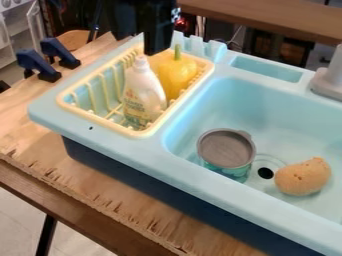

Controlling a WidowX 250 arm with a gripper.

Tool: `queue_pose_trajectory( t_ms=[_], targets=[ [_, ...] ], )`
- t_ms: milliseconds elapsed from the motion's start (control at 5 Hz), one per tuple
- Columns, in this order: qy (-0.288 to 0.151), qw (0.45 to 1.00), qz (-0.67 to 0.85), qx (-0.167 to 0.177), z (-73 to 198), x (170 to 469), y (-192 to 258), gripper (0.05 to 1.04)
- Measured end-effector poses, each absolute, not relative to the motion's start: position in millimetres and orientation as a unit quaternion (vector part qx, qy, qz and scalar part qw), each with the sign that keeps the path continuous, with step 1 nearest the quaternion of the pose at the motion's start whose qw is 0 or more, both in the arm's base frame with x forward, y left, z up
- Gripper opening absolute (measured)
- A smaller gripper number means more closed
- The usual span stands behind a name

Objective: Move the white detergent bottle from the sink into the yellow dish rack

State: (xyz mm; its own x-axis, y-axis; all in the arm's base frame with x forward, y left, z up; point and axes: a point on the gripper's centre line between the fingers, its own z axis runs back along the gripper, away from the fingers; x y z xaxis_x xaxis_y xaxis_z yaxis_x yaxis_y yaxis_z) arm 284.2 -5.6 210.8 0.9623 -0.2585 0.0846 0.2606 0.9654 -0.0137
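White plastic bottle with a printed label (143,95), standing nearly upright inside the pale yellow slatted dish rack (127,130), near its front right side. Just behind the bottle in the same rack, a glossy yellow toy pepper with a green stem (176,76). Over the rear part of the rack, hanging down from the top edge of the view, the black end effector (157,46), near the bottle's top and the pepper's stem. Cannot tell whether its fingers are spread or pressed together; cannot tell either whether touching the bottle or pepper.

Around the rack, the light blue plastic toy sink unit (190,162) with a dark blue base (157,185). To the right of the rack, inside the basin (267,102), a round grey-topped container with a teal patterned side (227,150). Farther right from the rack, past the dark round drain hole (266,173), a tan, lumpy, potato-like thing (304,176), lying on the basin floor. Well to the right of the rack, at the back edge of the unit, a grey faucet (329,82). Left of and behind the rack, two dark blue clamps (33,64) at the edge of the light wooden tabletop (40,117).
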Motion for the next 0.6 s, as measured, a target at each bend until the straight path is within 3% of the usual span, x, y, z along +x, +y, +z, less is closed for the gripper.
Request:
queue_pose_trajectory(
  t_ms=[400, 600],
  targets=[
    [-0.097, 0.985, -0.14, -0.038, 222.8, 298.2, -57.1, 1.006],
    [-0.052, 0.985, -0.157, -0.047, 186.2, 313.3, -93.1, 1.006]
  ],
)
